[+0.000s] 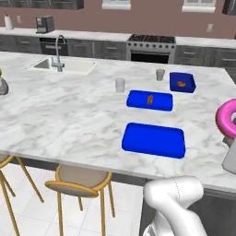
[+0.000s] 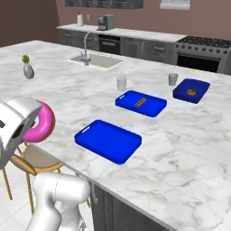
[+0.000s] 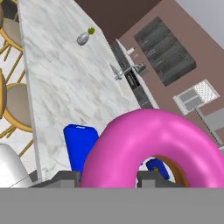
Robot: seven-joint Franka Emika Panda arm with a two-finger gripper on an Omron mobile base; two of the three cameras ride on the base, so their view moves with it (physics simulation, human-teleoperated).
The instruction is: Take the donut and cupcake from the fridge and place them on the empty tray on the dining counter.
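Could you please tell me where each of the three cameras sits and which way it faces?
Left base view: behind the arm on its left, facing forward and down over the white marble dining counter; white arm at lower right.
Right base view: behind on its right, same counter; arm at lower left, holding the pink frosted donut.
Hand view: on the hand, looking past the gripper along the counter; finger tips at the bottom.
Shared: both base views show the wide empty blue tray and two smaller blue trays.
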